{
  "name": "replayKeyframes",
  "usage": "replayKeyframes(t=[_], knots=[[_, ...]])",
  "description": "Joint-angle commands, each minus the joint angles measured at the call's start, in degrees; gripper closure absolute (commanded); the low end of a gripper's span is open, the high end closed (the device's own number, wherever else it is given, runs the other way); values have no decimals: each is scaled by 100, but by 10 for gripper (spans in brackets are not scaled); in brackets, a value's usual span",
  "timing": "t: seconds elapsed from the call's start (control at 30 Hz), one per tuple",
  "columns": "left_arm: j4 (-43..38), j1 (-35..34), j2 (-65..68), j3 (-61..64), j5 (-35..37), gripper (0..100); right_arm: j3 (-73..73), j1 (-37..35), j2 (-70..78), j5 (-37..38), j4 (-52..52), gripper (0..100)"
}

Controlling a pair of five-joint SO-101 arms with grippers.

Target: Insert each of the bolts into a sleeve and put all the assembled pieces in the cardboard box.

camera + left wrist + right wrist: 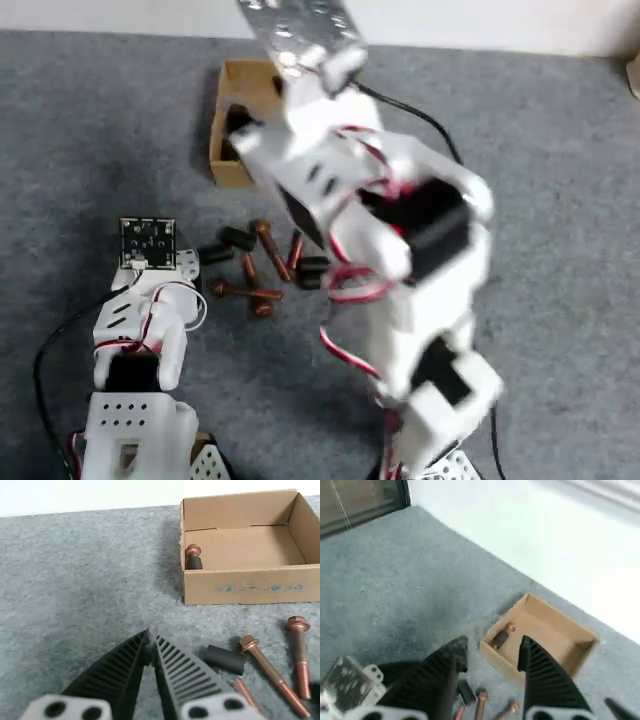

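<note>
Holding right gripper [493, 649] high, jaws apart, empty. Left gripper [150, 636] pinched closed, empty, near sleeve [225, 658]. One assembled piece [193, 556] lies in cardboard box [250, 587]. Next I'd open left, grab sleeve mid-body, hold level so right feeds bolt [272, 677] straight.

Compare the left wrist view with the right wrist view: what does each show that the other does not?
Left wrist, not right: the left tool, shut. Right wrist, not left: the right tool, open, and a dark panel far off. Both: the box with one assembled piece inside, plus a loose sleeve and bolts on the carpet.
</note>
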Motion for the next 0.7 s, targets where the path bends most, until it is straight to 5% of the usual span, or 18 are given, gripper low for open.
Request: replayKeyframes(t=[0.0, 0.23, 0.5, 0.67], knots=[[18, 163, 13, -338, -44, 989, 2009, 356, -1209, -35, 110, 848], [0, 171, -31, -295, -35, 992, 6721, 954, -3160, 870, -479, 848], [44, 207, 13, -330, -53, 990, 12347, 1402, -5209, 1846, -4295, 848], [44, 180, 13, -330, -62, 990, 13833, 804, -5235, 2462, -5587, 848]])
